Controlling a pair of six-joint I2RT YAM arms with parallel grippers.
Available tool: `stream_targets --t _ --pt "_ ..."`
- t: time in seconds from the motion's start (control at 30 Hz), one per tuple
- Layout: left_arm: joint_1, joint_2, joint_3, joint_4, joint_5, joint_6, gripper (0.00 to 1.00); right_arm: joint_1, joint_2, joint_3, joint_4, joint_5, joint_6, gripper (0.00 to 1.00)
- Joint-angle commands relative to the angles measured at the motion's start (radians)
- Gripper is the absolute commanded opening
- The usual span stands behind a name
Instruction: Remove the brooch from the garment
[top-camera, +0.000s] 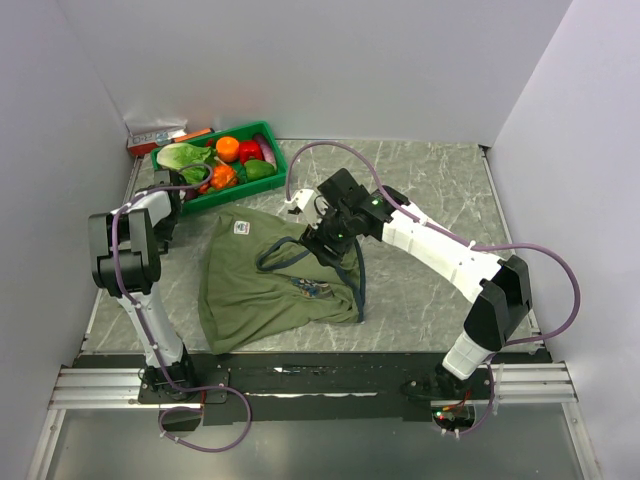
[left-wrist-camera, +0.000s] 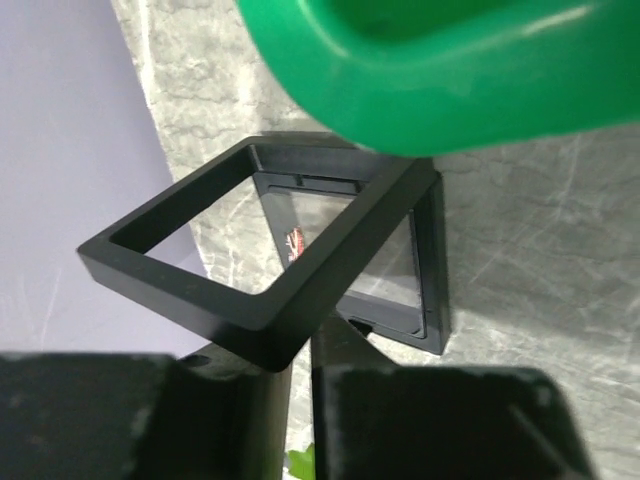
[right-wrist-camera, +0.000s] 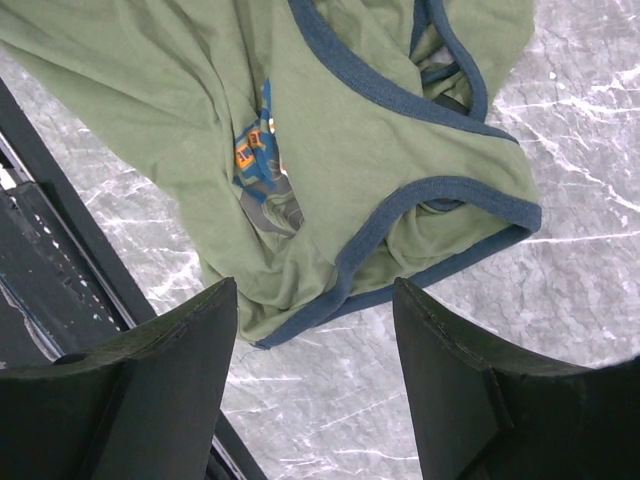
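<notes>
Reaching over a green shirt with the right arm.
The left gripper (left-wrist-camera: 300, 395) sits by the black frame (left-wrist-camera: 250, 300), fingers close together, but I cannot tell if it is holding the frame. A red speck (left-wrist-camera: 295, 243) inside may be the brooch. The garment (top-camera: 250, 290) lies crumpled on the table. Its white label (top-camera: 241, 228) is too small to read. The right gripper (right-wrist-camera: 312, 300) hangs partly open above the shirt.

Grey marbled table (top-camera: 420, 190). Olive garment (top-camera: 250, 290) lies crumpled, centre-near. Green basket (top-camera: 245, 128) of vegetables at far left. Small carton (top-camera: 155, 135) lies beyond it. Black frame (left-wrist-camera: 200, 290) is beside the basket.

Olive-green garment (top-camera: 240, 290) with navy trim lies crumpled, its orange-and-blue graphic (right-wrist-camera: 258, 150) creased.
</notes>
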Motion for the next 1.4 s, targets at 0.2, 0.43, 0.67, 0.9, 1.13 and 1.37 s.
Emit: stream_targets --t 0.2,0.43,0.67,0.9,1.13,1.37 --pt "-0.003 -0.015 0.072 -0.036 0.084 -0.066 0.30 0.014 0.003 0.021 0.027 0.018 -0.010 0.70" --pt "-0.002 -0.053 0.122 -0.133 0.178 -0.125 0.34 0.015 -0.011 0.011 0.026 0.029 -0.018 0.70" --pt "-0.002 -0.200 0.131 -0.265 0.345 -0.191 0.55 0.014 -0.036 0.003 0.043 0.102 -0.010 0.74" --pt "-0.002 -0.383 0.235 -0.386 0.590 -0.230 0.96 -0.007 -0.099 0.184 0.194 0.404 -0.051 1.00" --pt "0.021 -0.478 0.454 -0.217 0.648 -0.286 0.96 -0.127 -0.082 0.273 0.458 0.860 -0.150 1.00" --pt "0.024 -0.468 0.641 -0.014 0.647 -0.388 0.96 -0.334 -0.175 0.386 0.369 0.821 -0.006 1.00"
